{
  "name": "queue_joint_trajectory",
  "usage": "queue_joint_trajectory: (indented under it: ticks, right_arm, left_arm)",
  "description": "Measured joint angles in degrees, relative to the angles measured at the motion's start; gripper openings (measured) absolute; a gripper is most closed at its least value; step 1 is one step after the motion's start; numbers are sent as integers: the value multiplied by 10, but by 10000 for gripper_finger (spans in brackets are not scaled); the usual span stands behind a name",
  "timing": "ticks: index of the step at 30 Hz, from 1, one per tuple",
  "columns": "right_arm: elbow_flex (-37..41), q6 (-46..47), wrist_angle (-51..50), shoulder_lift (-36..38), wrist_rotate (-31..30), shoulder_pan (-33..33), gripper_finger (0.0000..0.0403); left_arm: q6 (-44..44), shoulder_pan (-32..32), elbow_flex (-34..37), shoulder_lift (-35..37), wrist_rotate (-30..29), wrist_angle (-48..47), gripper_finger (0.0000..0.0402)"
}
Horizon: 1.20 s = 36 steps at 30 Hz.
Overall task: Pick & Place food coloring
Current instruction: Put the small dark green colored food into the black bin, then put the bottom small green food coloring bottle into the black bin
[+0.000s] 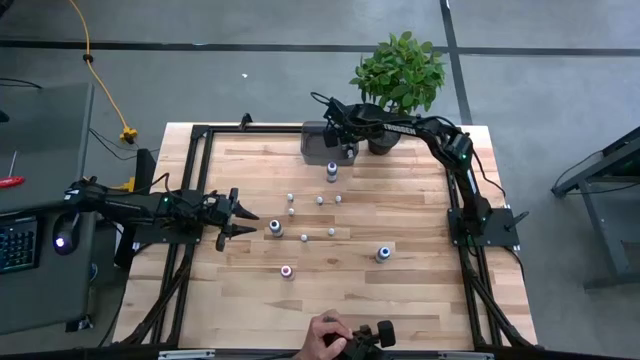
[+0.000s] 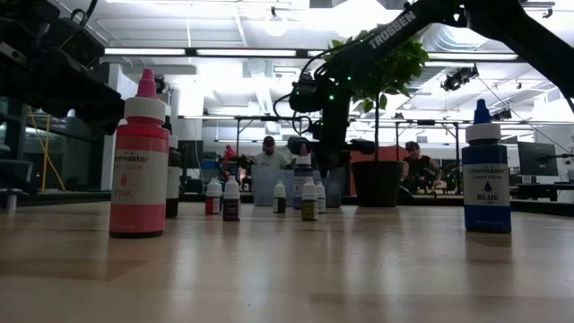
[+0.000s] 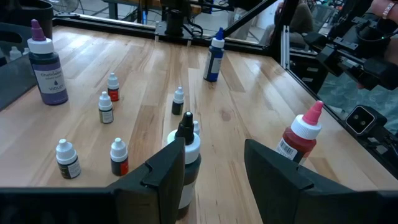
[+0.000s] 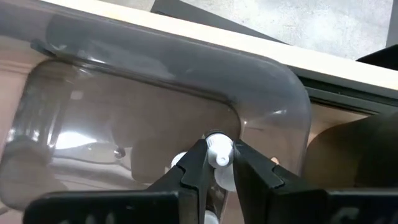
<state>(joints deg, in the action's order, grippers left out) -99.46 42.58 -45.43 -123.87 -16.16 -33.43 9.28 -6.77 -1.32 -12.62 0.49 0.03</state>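
Note:
The food coloring is a scatter of bottles standing on the wooden table: a purple one (image 1: 332,171), a black-topped one (image 1: 275,228), a pink one (image 1: 287,271), a blue one (image 1: 383,254) and several tiny white-topped ones (image 1: 320,199). My right gripper (image 4: 219,155) reaches over the grey tray (image 1: 314,140) at the far edge and is shut on a tiny white-topped bottle (image 4: 217,154). At the table's left, my left gripper (image 3: 214,174) waits open, with the black-topped bottle (image 3: 186,152) just beyond its fingers. My right gripper pinches the tiny bottle at its white top (image 4: 218,147) between its two fingertips. The fingers slant down from above, over the inside of the tray. They hide the bottle's lower body. Whether its bottom rests on the tray floor cannot be told.
A potted green plant (image 1: 398,75) stands just right of the tray at the far edge. A dark frame (image 1: 200,135) runs around the table. At the near edge, a person's hand (image 1: 325,338) holds a dark device.

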Motion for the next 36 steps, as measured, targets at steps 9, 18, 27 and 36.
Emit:
queue_joint_trajectory:
  ticks: [9, 18, 27, 36]
  right_arm:
    - [0, -2, 0, 0, 0, 0, 76]
    - [0, -10, 1, 0, 2, 0, 93]
    - [0, -17, 11, 1, 3, 0, 94]
    - [0, -27, 31, 4, -1, 1, 94]
  left_arm:
    - [0, 0, 0, 0, 0, 0, 163]
    - [0, 0, 0, 0, 0, 0, 163]
    - [0, 0, 0, 0, 0, 0, 163]
    - [0, 0, 0, 0, 0, 0, 163]
